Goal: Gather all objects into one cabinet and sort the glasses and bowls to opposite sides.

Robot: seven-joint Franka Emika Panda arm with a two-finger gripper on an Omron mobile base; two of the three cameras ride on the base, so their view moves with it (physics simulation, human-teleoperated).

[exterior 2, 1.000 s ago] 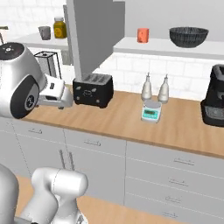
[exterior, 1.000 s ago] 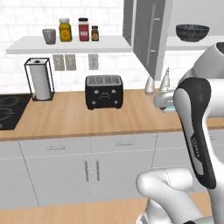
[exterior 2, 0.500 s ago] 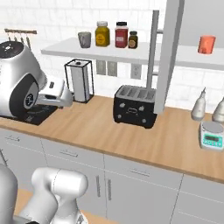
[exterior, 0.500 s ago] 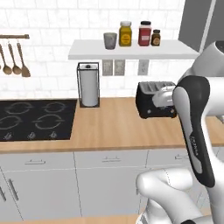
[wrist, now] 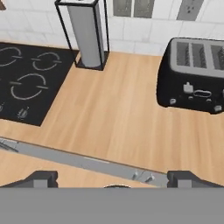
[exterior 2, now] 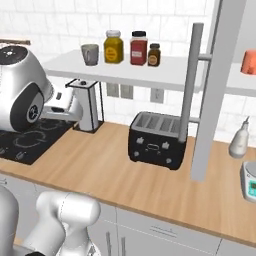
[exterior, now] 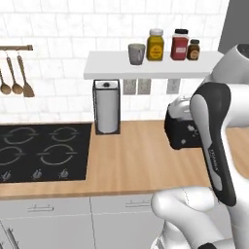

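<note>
Left base view shows the small plain grey cylindrical cup point(exterior: 136, 53) standing upright at the left end of the white wall shelf point(exterior: 112, 70), just beside the yellow jar with a brown lid point(exterior: 155, 45); a red jar point(exterior: 179, 45) and a small dark jar point(exterior: 193, 49) stand further right. In the right base view, the orange-red cup point(exterior 2: 248, 62) rests on the cabinet's white shelf floor, past the open flat grey cabinet door point(exterior 2: 220, 75).

The tool point(wrist: 112, 177) hangs above the wooden surface point(wrist: 118, 118) with its two dark tips set wide apart and nothing between them. Below it lie the black toaster point(wrist: 194, 78), the paper-towel roll in a black wire holder point(wrist: 87, 35) and the black hob point(wrist: 26, 78).

Handling judgement: the grey cup looks rigid, light and smooth-walled, so it may slip or tip under an off-centre squeeze. Take hold across the cylindrical wall, at mid height, with the tips on opposite sides. Approach from the free left or front side, since the yellow jar stands close on the right. Whether the cup has a handle cannot be told with certainty.
</note>
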